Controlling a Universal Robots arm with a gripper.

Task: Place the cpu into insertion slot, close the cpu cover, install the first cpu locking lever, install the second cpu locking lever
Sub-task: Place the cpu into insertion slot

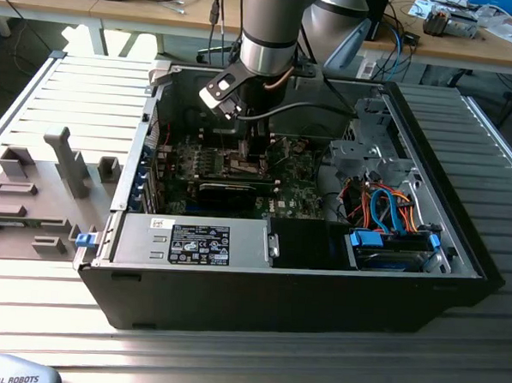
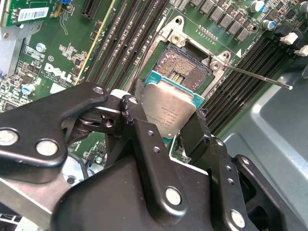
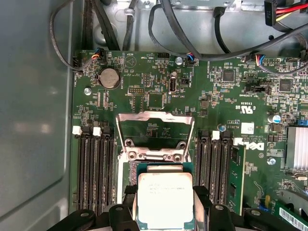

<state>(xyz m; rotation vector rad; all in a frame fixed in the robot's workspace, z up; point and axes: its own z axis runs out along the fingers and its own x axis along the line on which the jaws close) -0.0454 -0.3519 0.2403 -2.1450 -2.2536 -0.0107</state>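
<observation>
Now the cpu (image 2: 166,103) is gripped by the part-open hand (image 2: 169,113), just above the insertion slot (image 2: 186,65).
It is best kept level and squared to the slot, then lowered without force; the cpu cover (image 3: 156,129) is seen swung open beyond it.

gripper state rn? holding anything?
Gripper: part open, holding the cpu, close to the open insertion slot; cpu cover is up.

The insertion slot (image 2: 185,62) lies open between memory slots (image 3: 96,168), cpu cover (image 3: 155,117) raised.
</observation>
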